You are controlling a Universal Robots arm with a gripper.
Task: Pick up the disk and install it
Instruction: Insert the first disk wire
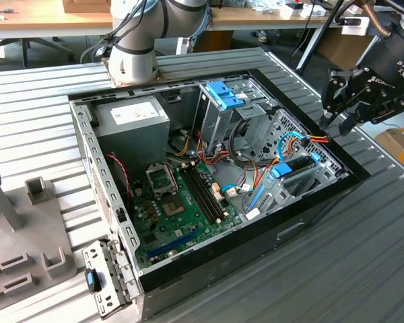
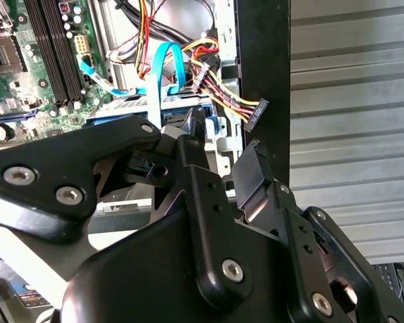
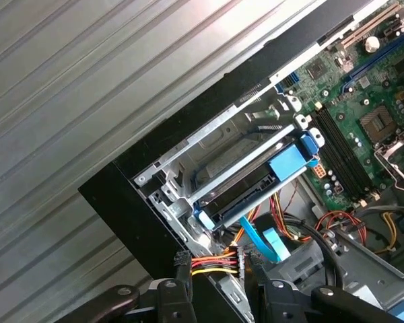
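**Exterior view**
- Gripper [image 1: 335, 124]: black, fingers spread, nothing between them. It hangs just outside the wall of the computer case [image 1: 256, 250] on the exterior view's right, over the ribbed metal table [image 1: 337, 276].
- The disk [image 1: 297, 165]: lies in the drive bay at the case corner nearest the gripper, blue rail showing, apart from the fingers.
- Hazard: a descent off line would strike the black case rim rather than enter the bay.

**Second wrist view**
- Fingers [image 2: 195, 168]: apart, and empty.
- Coloured wire bundle with a black connector [image 2: 254, 113]: drapes over the case rim just beyond the fingertips.
- Light-blue flat cable [image 2: 167, 67]: loops above the bay.
- Hazard: a finger may hook the bundle or the flat cable and drag a plug from its socket, as both lie in the approach path.

**First wrist view**
- Silver drive cage [image 3: 188, 151]: holds the disk [image 3: 246, 195] between its rails, long blue edge outward, beside the motherboard [image 3: 363, 101].
- Seating: it cannot be told whether the disk is fully home.
- Hazard: a skewed push would likely jam the rail against the cage. The wires at the near end could also be pinched.
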